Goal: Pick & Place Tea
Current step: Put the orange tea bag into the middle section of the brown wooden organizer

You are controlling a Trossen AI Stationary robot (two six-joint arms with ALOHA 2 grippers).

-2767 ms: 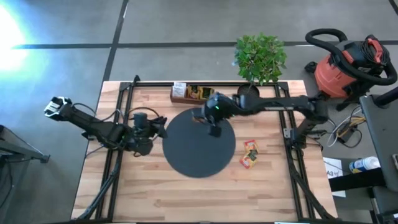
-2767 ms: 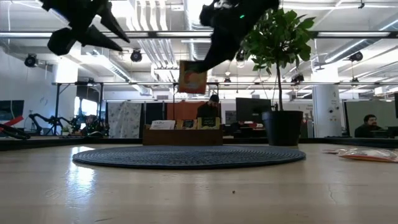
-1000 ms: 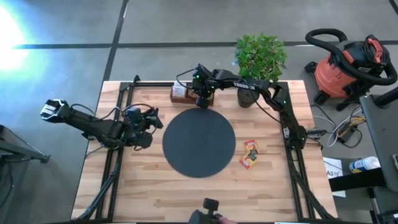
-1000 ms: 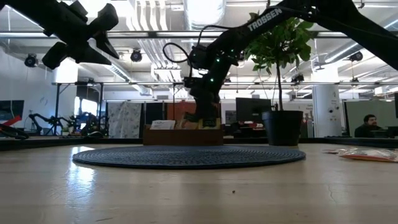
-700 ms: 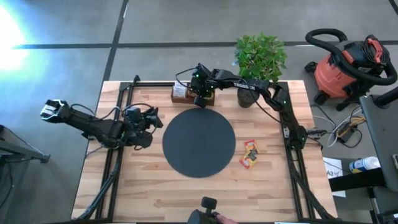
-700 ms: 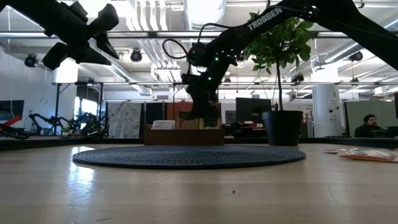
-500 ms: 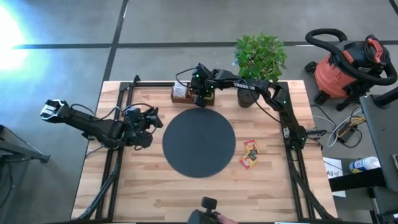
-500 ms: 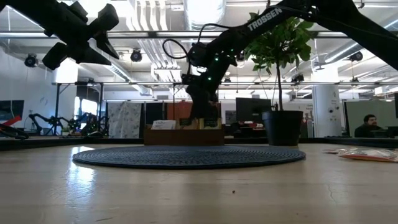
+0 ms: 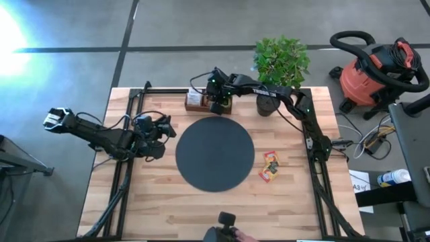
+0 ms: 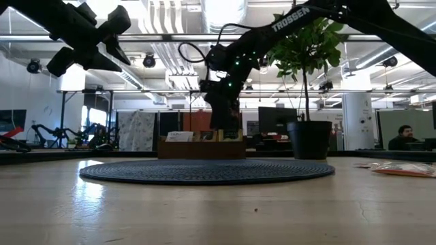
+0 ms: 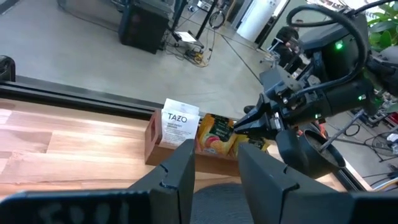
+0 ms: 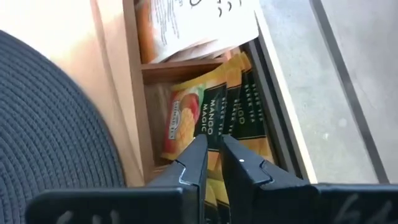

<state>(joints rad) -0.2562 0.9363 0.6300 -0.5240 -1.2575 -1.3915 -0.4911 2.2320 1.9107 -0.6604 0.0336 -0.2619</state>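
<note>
Change: compared with the earliest frames, the right end effector has left the middle of the black mat and now reaches down into the wooden box at the top centre of the high view; the orange sachet it carried in the air then is not visible between its fingers any more.
Near edge: the bench is bare wood at the lower part of the high view, probably kept free as working room.
Loose tea: a few sachets lie on the wood right of the mat, just beside its rim; they seem to be the supply waiting for picking.
Left end effector: the left end effector hangs at the left of the mat, fingers apart and holding nothing, so I judge it is only waiting.
Right end effector: in the right wrist view its fingers stand nearly together, a thin gap between them, just over the mango sachets; whether they touch or pinch one, I cannot tell.
Box: the sachets stand upright in compartments, which keeps them sorted by kind.
Far: a potted plant stands on the bench, at its far edge.
</note>
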